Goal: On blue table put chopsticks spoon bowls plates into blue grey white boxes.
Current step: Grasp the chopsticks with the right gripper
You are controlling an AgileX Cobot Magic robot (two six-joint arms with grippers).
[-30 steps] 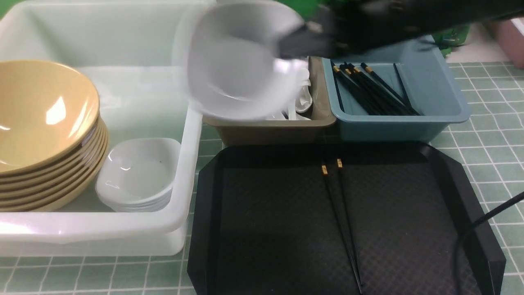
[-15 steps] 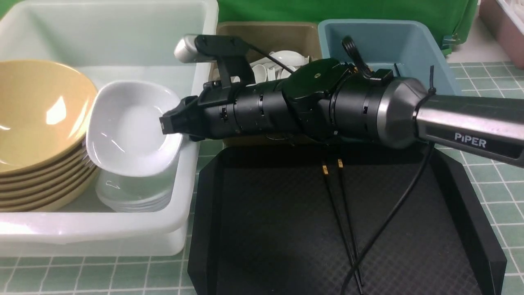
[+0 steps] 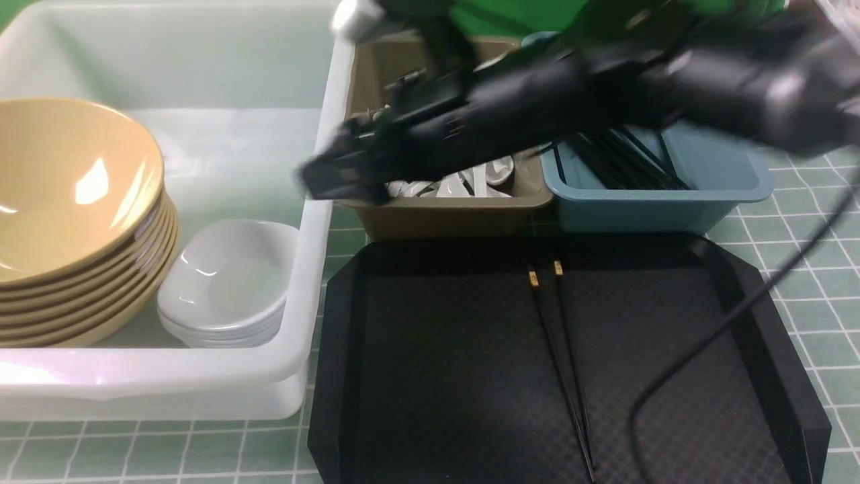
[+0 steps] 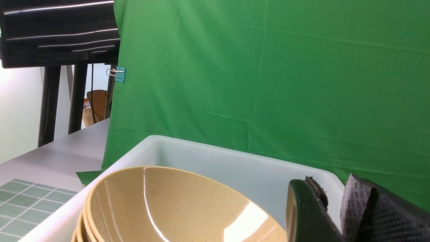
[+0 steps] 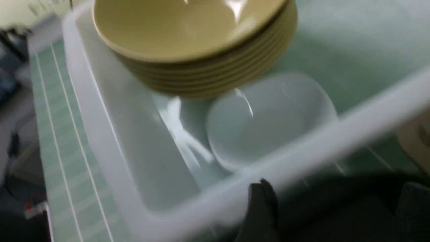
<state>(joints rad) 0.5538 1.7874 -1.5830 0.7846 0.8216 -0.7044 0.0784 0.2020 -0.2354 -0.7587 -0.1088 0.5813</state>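
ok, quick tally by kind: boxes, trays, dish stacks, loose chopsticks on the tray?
Boxes: 3, white box, grey box, blue box
Trays: 1, black tray
Dish stacks: 2, yellow bowls, white dishes
Loose chopsticks on the tray: 2
Total: 8

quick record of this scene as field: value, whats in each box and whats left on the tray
white box: stack of yellow bowls, stack of small white bowls
grey box: white spoons
blue box: black chopsticks
black tray: one chopstick pair
right pincer: open, empty, near white box rim, blurred
left pincer: beside yellow bowls, open or shut unclear
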